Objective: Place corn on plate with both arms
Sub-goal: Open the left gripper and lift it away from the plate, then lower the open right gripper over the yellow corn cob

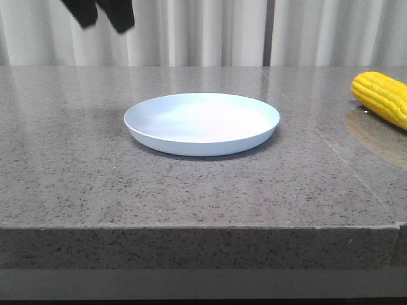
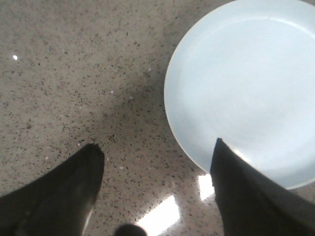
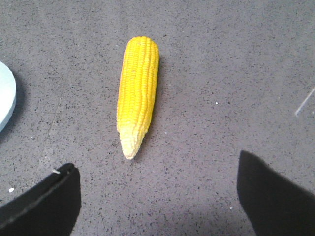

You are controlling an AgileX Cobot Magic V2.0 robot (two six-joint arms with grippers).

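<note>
The round pale blue plate [image 1: 201, 123] is sitting near the middle of the speckled grey stone counter [image 1: 76, 184]. The bright yellow corn cob [image 1: 383, 96] is lying flat by the right edge, well apart from the plate. The left gripper [image 2: 155, 152] is hanging above the plate's rim, fingers part open. The right gripper [image 3: 157, 177] is hanging above the corn's pale tip, fingers wide, holding nothing.

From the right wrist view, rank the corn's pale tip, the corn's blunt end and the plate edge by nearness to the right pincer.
1. Pale tapered tip of the bright yellow corn cob, just ahead of the open right pincer.
2. Pale bluish-white round plate, off to one side.
3. Cob's blunt end, farthest.
</note>
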